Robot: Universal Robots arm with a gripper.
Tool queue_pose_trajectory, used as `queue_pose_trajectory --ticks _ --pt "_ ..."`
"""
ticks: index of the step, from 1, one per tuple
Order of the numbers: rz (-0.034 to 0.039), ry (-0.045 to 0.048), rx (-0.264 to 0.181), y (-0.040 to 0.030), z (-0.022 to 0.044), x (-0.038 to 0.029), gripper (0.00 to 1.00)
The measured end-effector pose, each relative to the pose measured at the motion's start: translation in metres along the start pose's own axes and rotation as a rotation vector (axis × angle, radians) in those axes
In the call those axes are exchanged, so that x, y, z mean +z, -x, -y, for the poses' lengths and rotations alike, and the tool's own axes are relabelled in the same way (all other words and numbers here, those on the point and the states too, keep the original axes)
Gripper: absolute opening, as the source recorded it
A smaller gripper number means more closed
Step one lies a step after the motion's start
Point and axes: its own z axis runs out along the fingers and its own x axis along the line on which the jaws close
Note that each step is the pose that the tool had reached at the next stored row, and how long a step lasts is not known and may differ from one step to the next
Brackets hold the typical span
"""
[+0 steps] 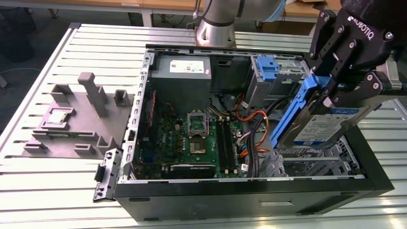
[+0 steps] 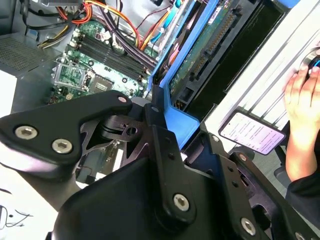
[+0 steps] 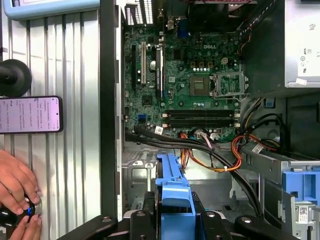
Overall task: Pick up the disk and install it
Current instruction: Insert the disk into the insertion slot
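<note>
The disk, a silver drive with a blue-and-white label in a blue carrier frame, hangs tilted over the drive bay at the open computer case's end on the exterior view's right. My black gripper is shut on its upper end, its fingers pressing on the blue frame. In both wrist views the frame's blue edge runs out from between the fingers, above the case interior.
The black case lies open on a slatted table, with a green motherboard, orange cables, a grey power supply and a tall blue latch. A grey fixture sits beside it. A phone and a person's hand rest near the case.
</note>
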Motion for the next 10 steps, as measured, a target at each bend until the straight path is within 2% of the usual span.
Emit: queue_pose_trajectory --ticks 6,10 --pt "-0.0002 0.0 0.0 0.0002 0.0118 0.002 0.36" --pt "-0.0003 0.0 0.0 -0.0001 0.0154 0.0041 0.36"
